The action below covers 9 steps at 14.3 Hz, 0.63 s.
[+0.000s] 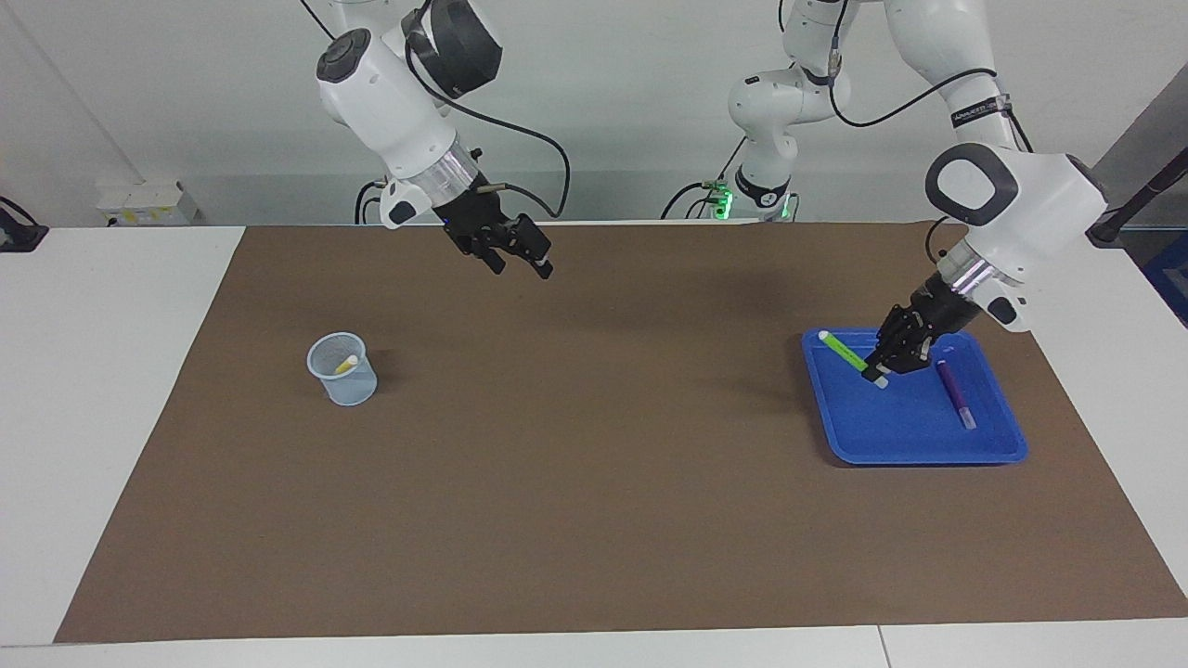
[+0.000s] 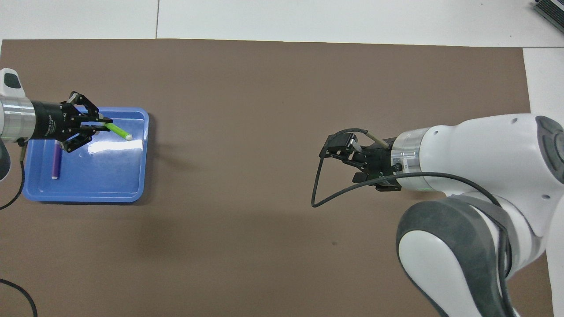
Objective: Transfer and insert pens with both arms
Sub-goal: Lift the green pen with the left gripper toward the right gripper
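At left centre of the facing view, the yellow pen (image 1: 346,365) stands in the clear plastic cup (image 1: 342,370). Upper left, the right gripper (image 1: 518,260) waits open. At right, the left gripper (image 1: 878,369) clamps the green pen (image 1: 842,351) over the blue tray (image 1: 914,436), where the purple pen (image 1: 955,393) lies.

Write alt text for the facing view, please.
The left gripper holds a slim green marker pen over a blue plastic tray, where a purple marker pen lies. The open right gripper waits above the brown mat; a yellow pen stands in a clear plastic cup.
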### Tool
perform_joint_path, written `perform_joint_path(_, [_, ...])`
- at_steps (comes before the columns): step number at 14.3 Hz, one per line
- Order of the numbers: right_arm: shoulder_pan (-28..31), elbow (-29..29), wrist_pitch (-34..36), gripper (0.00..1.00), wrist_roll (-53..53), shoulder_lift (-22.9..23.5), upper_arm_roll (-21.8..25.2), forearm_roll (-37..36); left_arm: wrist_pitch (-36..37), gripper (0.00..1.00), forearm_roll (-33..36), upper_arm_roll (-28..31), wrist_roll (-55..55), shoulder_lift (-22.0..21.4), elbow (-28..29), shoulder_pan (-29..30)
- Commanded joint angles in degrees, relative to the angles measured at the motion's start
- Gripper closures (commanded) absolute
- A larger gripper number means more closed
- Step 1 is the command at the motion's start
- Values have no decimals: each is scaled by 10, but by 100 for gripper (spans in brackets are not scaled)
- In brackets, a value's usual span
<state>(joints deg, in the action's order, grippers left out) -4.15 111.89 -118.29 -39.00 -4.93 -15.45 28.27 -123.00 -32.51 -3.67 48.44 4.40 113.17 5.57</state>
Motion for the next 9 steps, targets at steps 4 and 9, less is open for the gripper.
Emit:
perform_joint_path(4, [5,18,-25,0,-3,-16,-4,41,-91,100,-11,8,138,-101,121,-100])
perform_joint_path(9, [-19,10,-87,0,43,-9,-5,77,-110,100,-12,8,277,-127,139,-148])
